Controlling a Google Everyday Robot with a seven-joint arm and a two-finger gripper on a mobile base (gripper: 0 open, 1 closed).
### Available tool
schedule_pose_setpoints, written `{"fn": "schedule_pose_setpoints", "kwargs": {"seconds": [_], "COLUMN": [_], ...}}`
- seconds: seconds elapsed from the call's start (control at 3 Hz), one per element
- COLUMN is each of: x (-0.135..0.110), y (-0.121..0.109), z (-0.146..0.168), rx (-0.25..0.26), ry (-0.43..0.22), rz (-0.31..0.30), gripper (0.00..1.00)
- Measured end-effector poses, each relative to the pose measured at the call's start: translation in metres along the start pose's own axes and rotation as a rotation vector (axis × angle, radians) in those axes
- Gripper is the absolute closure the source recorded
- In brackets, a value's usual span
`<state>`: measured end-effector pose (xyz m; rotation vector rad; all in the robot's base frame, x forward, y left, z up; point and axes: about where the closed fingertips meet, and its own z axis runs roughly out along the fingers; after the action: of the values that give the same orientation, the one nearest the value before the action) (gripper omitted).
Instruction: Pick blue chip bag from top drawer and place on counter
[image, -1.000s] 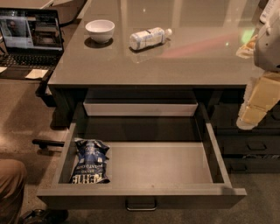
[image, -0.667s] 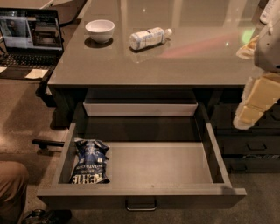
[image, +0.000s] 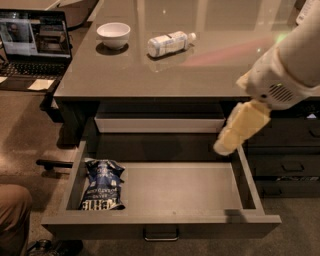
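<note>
The blue chip bag (image: 102, 185) lies flat at the left end of the open top drawer (image: 175, 192), white lettering up. The drawer is pulled out below the counter (image: 200, 65), its small metal handle at the front. My gripper (image: 226, 146) hangs at the end of the white arm, over the drawer's back right corner, far to the right of the bag and holding nothing.
On the counter stand a white bowl (image: 113, 34) and a clear bottle (image: 169, 44) lying on its side. A laptop (image: 34, 42) sits on a lower surface at left. Dark drawers with bar handles (image: 290, 160) are at right. A person's knee (image: 12, 215) is at bottom left.
My arm and gripper have moved left and down, from beside the counter's right edge to over the drawer's right back corner. The bag has not moved.
</note>
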<state>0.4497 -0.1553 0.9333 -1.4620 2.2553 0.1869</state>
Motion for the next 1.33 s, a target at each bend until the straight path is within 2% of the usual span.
{"fn": "schedule_pose_setpoints", "kwargs": {"seconds": [0.33, 0.67, 1.0, 1.33], "x": [-0.039, -0.078, -0.105, -0.118], "y": [0.027, 0.046, 0.055, 0.068], "z": [0.038, 0.089, 0.14, 0.175], "rx": [-0.051, -0.104, -0.137, -0.15], "ry": [-0.122, -0.218, -0.229, -0.216], "rz": [0.029, 0.058, 0.083, 0.082], "gripper": [0.0, 0.0, 0.0, 0.0]}}
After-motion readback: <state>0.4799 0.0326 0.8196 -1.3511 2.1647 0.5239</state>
